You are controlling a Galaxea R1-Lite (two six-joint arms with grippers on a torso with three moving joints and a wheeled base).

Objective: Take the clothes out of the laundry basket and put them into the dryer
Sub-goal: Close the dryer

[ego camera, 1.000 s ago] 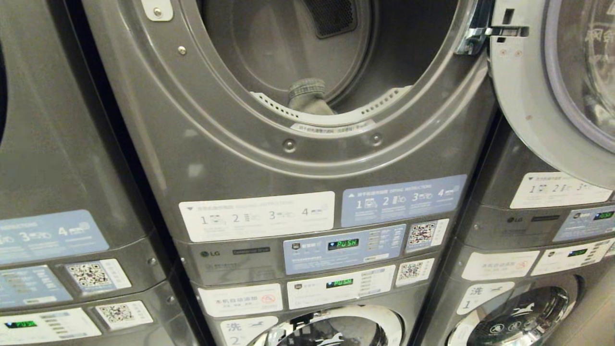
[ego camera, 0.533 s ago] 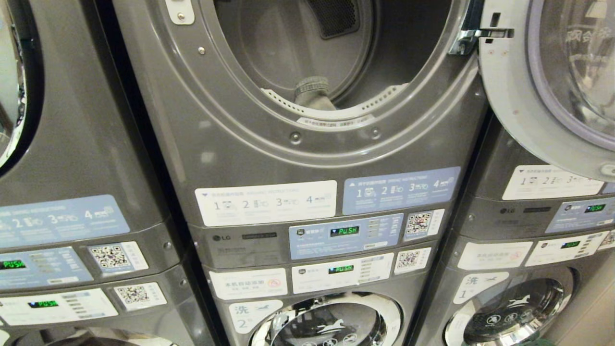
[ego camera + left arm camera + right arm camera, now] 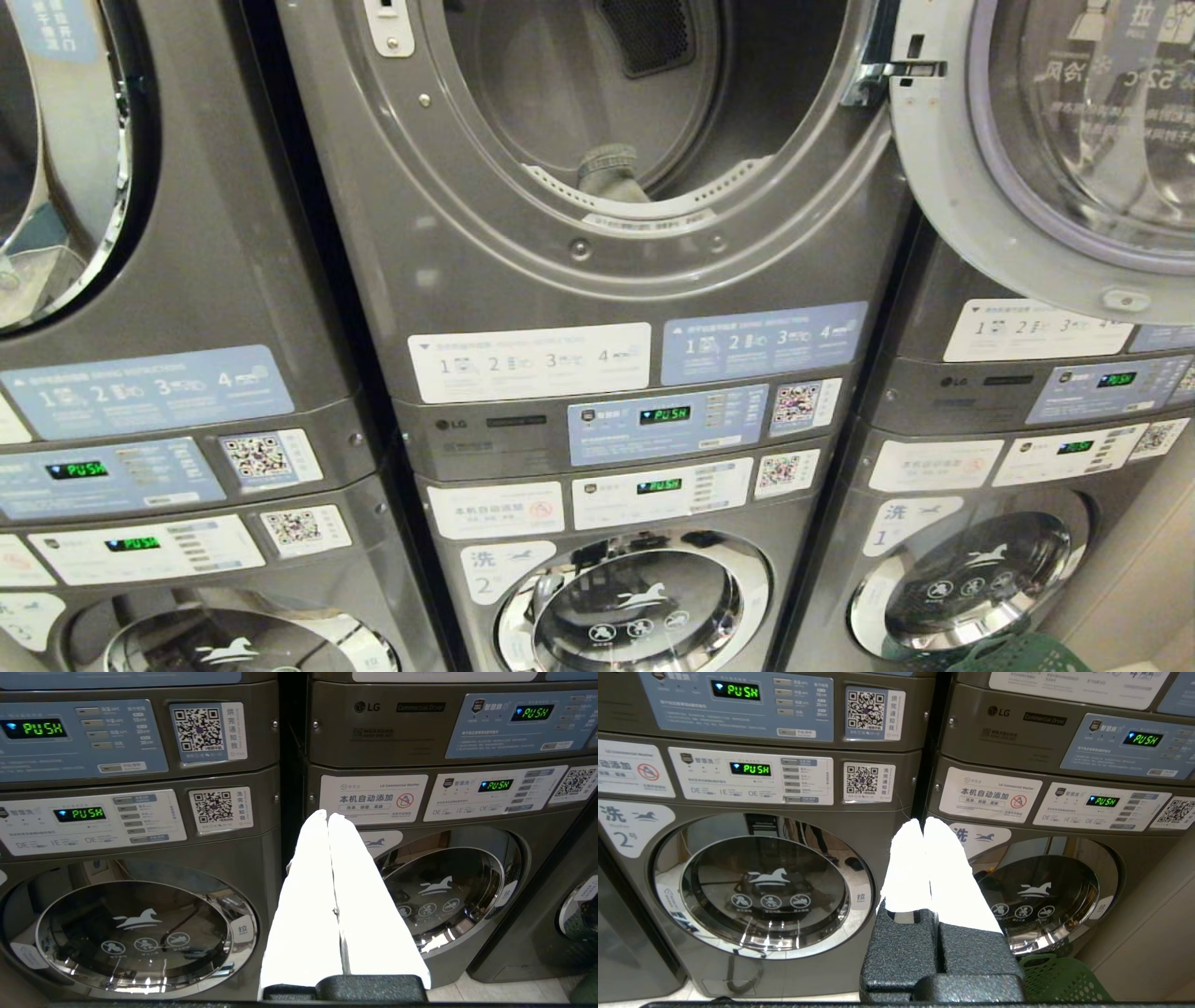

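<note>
The dryer point(image 3: 523, 271) has a smooth grey metallic front with a dull sheen; its open door point(image 3: 943, 196) has a pale matt plastic rim. A grey cloth garment point(image 3: 611, 175) (ribbed at the cuff) lies inside. Washer doors point(image 3: 644, 602) are mirror-glossy chrome. The laundry basket point(image 3: 1059, 980) is green perforated plastic.

The middle dryer point(image 3: 597, 280) stands between two other stacks, above a washer point(image 3: 635, 607). Its door point(image 3: 943, 187) hangs open to the right. A garment point(image 3: 611, 173) lies inside at the drum's front lip. The laundry basket point(image 3: 1008, 653) sits lower right, before the right-hand washer point(image 3: 971, 579).
</note>
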